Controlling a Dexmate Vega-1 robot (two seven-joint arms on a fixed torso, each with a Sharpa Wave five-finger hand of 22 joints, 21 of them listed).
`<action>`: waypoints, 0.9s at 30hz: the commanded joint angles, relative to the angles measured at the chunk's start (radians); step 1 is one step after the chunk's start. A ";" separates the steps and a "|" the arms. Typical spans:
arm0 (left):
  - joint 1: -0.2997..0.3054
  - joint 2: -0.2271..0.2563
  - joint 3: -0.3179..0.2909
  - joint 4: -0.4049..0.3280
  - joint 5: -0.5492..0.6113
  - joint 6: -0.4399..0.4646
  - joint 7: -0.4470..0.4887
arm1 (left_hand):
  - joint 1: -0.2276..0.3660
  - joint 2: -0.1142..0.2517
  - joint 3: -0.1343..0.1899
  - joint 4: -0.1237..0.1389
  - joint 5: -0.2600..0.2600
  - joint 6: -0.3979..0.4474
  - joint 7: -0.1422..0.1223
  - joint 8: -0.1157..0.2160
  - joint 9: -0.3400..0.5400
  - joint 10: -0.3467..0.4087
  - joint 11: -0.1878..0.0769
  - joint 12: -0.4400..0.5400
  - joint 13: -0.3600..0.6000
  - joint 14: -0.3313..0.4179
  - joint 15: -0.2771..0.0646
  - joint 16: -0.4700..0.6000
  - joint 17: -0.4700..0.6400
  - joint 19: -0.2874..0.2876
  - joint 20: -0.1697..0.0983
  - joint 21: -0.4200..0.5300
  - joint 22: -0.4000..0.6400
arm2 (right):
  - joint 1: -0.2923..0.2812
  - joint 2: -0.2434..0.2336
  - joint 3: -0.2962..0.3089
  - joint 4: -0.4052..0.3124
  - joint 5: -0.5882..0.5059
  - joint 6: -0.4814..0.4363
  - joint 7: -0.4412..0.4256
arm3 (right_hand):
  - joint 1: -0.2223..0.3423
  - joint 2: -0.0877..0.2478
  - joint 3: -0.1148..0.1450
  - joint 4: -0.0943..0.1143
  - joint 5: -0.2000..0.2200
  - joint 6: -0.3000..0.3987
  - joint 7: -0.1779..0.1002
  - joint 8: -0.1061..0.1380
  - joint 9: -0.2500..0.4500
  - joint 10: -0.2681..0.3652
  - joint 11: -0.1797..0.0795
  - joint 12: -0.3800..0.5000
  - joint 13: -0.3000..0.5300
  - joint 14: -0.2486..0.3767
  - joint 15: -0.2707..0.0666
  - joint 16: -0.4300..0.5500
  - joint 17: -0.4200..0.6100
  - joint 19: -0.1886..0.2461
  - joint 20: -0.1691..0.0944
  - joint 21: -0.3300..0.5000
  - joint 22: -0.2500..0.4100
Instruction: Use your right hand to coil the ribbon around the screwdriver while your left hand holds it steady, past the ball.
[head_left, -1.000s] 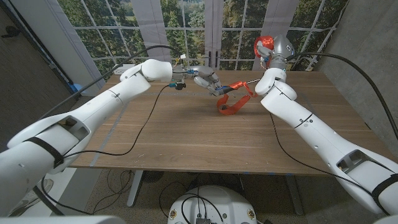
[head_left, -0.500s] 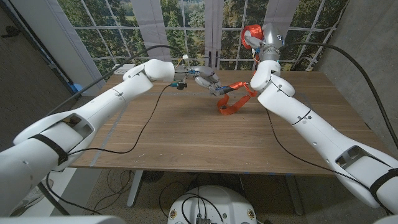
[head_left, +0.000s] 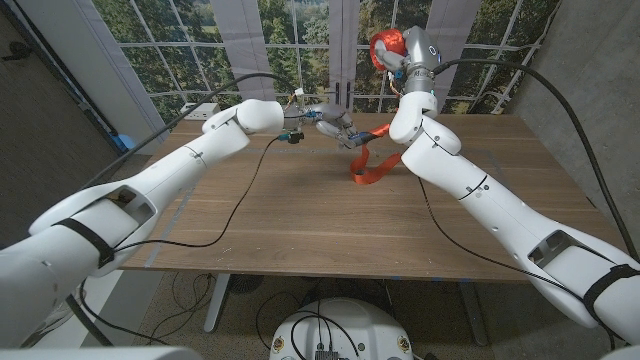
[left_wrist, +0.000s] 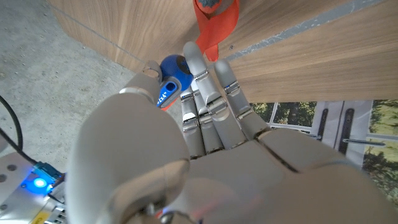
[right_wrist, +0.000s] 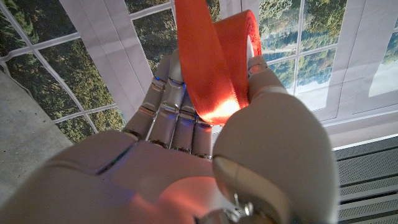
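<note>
the screwdriver (left_wrist: 169, 87), seen by its blue handle in the left wrist view, is held above the far side of the table (head_left: 300, 215) by the left hand (head_left: 333, 123), whose fingers (left_wrist: 208, 99) are curled around it. the orange ribbon (head_left: 368, 162) is draped from the screwdriver down onto the table, and its other end is gripped between thumb and fingers of the right hand (head_left: 392, 52), which is raised high above the table's far edge, in front of the windows (head_left: 300, 40).
</note>
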 joint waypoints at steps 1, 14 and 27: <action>0.007 -0.019 -0.006 0.019 0.012 0.008 0.073 | 0.096 0.101 0.089 -0.032 0.004 0.155 -0.071 0.003 0.031 0.174 -0.162 -0.003 0.083 0.021 -0.045 -0.001 0.000 0.005 -0.004 0.005 0.001 | -0.068 0.035 0.037 -0.059 -0.018 -0.020 -0.031 | 0.094 0.094 0.028 -0.022 0.005 0.218 -0.039 0.082 0.127 0.102 -0.060 0.084 0.104 0.030 -0.129 0.001 0.001 0.005 -0.001 0.008 0.003; 0.035 -0.041 -0.027 0.006 0.003 0.051 0.173 | 0.098 0.099 0.087 -0.034 0.004 0.158 -0.070 0.003 0.030 0.180 -0.165 -0.004 0.081 0.028 -0.045 0.002 -0.001 0.010 -0.005 0.006 0.001 | -0.190 0.046 0.064 -0.172 -0.060 -0.053 -0.114 | 0.093 0.089 0.034 -0.022 0.006 0.220 -0.037 0.082 0.129 0.106 -0.054 0.085 0.104 0.037 -0.127 -0.004 0.003 0.011 0.003 0.012 0.003; 0.019 -0.061 -0.014 0.024 0.000 0.045 0.187 | 0.099 0.098 0.086 -0.035 0.003 0.162 -0.069 0.001 0.028 0.180 -0.165 -0.004 0.083 0.032 -0.044 0.002 -0.003 0.012 -0.005 0.006 0.000 | -0.317 0.031 0.038 -0.266 -0.180 -0.107 -0.189 | 0.094 0.087 0.036 -0.023 0.007 0.224 -0.034 0.083 0.131 0.109 -0.053 0.087 0.105 0.043 -0.126 -0.003 0.003 0.015 0.007 0.014 0.003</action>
